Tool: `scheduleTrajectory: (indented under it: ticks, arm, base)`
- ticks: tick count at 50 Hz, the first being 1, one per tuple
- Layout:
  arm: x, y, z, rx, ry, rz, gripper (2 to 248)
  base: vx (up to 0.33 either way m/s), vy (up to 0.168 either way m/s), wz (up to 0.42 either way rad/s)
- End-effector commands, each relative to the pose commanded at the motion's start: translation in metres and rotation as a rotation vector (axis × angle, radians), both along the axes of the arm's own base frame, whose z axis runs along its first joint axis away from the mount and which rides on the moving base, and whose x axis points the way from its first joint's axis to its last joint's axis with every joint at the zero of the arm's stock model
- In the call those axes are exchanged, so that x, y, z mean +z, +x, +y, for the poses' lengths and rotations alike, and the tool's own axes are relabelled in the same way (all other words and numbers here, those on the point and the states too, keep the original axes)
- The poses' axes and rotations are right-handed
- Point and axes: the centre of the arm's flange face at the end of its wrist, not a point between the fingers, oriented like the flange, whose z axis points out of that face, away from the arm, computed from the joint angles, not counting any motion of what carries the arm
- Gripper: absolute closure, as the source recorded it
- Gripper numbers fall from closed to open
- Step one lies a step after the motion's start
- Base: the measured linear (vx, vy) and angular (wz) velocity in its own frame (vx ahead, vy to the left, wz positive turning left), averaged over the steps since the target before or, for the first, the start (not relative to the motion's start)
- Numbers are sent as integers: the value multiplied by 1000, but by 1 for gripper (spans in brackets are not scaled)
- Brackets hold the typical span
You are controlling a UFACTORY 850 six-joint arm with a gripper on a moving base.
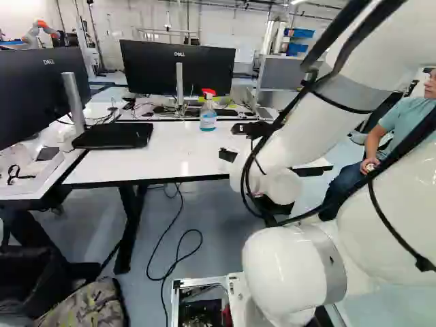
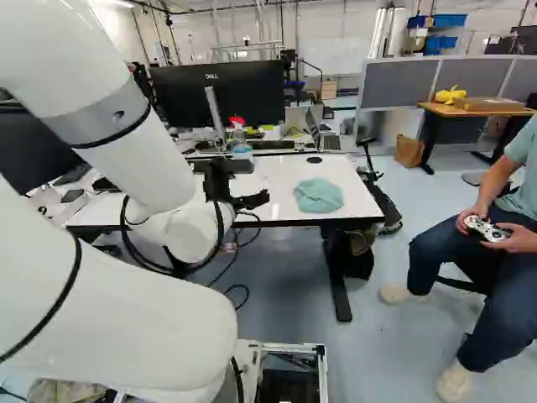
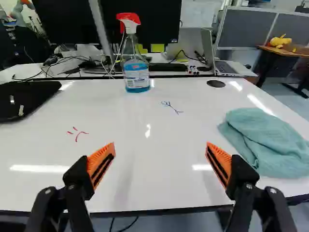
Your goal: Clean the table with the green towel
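Our tool (image 3: 161, 151) stands spread wide, orange-padded fingers well apart, with nothing pinched between them. We have it at the near edge of the surface (image 3: 130, 181), pointing ahead across the white top.

The green towel (image 3: 268, 142) lies crumpled in a low, soft heap on that top, near the front edge, to our right of the tool and apart from it. In the right base view it sits to the right of the arm (image 2: 155, 159).

We judge ourselves to be at the first step, lining up to pick up the towel; wiping is not yet under way. Red marks (image 3: 77, 134) and a blue scribble (image 3: 171, 107) show on the top, and we take these to be what needs cleaning. The spray bottle (image 3: 136, 67) stands upright beyond them, towards the back.

For the next move, we need to shift right until the heap lies between the fingers, tip the tool down and lower it over a raised fold, then close. A good bunch of cloth should give us a firm hold and leave enough hanging below to wipe with. Too shallow a bite could let the cloth slip out; too deep could press the fingertips into the hard top. After that, we would carry the towel across to the marks and rub, keeping short of the bottle.
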Motion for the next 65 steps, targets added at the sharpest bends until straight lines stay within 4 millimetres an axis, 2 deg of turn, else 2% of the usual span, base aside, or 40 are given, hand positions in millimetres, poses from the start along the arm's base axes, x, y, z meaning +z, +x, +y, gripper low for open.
scheduleTrajectory:
  ticks: [35,65]
  arm:
    - [3,19,-7,-28,3,8,3]
    - [5,43,-38,-167,24,15,3]
  base:
    - [0,0,0]
    - [0,0,0]
